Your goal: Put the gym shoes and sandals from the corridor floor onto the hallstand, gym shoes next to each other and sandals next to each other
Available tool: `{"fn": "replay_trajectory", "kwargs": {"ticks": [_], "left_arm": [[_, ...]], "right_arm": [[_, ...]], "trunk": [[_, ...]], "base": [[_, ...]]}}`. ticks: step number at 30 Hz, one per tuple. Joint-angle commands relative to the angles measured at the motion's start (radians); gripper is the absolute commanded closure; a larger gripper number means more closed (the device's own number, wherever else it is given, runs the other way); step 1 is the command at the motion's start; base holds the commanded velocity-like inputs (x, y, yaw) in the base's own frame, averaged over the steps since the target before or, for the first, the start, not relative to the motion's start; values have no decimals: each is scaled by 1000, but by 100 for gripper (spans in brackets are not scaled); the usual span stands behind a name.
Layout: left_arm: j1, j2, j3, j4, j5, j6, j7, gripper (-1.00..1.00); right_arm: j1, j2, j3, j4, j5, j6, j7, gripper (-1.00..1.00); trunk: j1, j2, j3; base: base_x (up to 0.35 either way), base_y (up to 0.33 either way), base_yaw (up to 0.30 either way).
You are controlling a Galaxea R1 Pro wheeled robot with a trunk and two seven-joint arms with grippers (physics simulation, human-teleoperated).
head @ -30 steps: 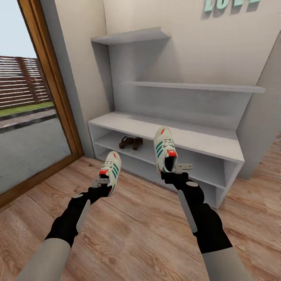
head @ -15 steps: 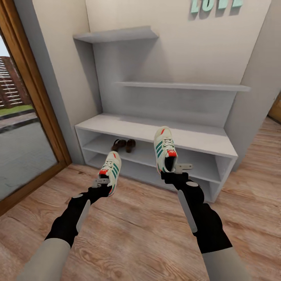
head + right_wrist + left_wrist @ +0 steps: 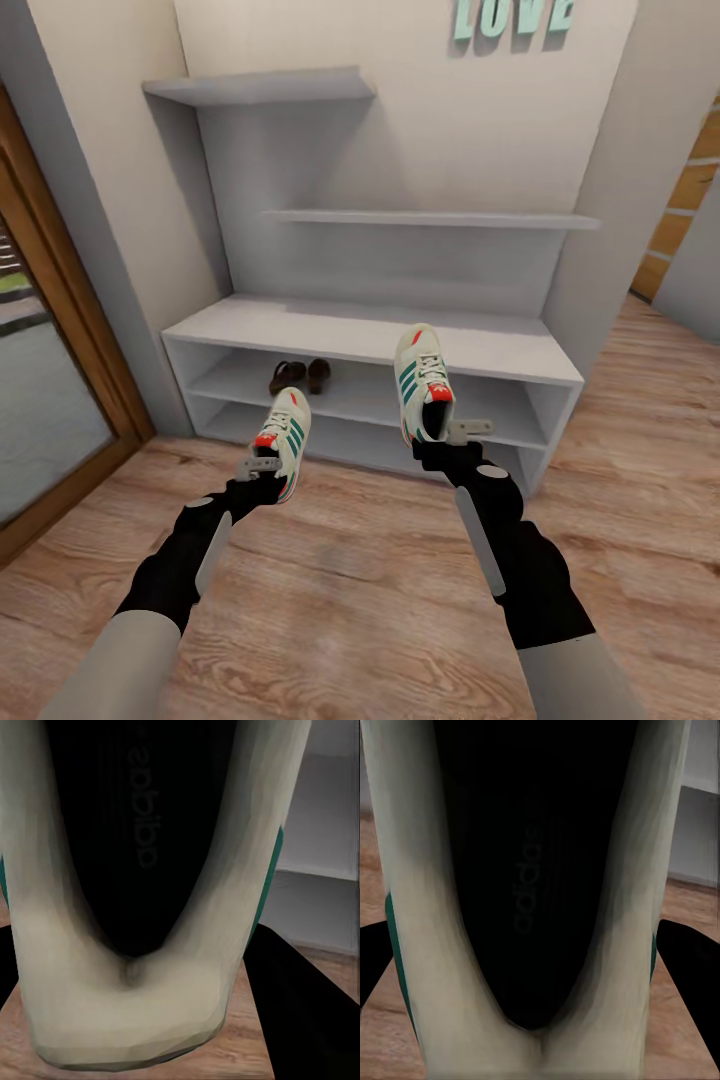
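my left jaws pinch one gym shoe (image 3: 283, 440) by its heel, my right jaws pinch the other gym shoe (image 3: 422, 380). both hang above the corridor floor (image 3: 360, 590). the sandals (image 3: 300, 375) sit side by side on the hallstand (image 3: 330, 330) shelf.

Upper arms: pale grey sleeves.
Forearms: black, each with a grey strip.
left tool (image 3: 262, 467): apparently light grey metal.
right tool (image 3: 462, 432): likewise.
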Motion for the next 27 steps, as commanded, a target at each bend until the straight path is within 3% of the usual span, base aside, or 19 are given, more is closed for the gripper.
{"fn": "replay_trajectory", "kwargs": {"ticks": [1,9,27], "left_arm": [[0,-1,4,-1,4,7,-5,100],[0,-1,4,-1,4,7,-5,100],[0,-1,4,-1,4,7,-5,100]], "right_arm": [[-1,0,1,-1,-10,4,-10,100],[-1,0,1,-1,-10,4,-10,100],[-1,0,1,-1,-10,4,-10,100]], "trunk": [[0,0,-1],[0,0,-1],[0,0,-1]], "base": [[0,324,-277],[0,223,-277],[0,9,-243]]}}
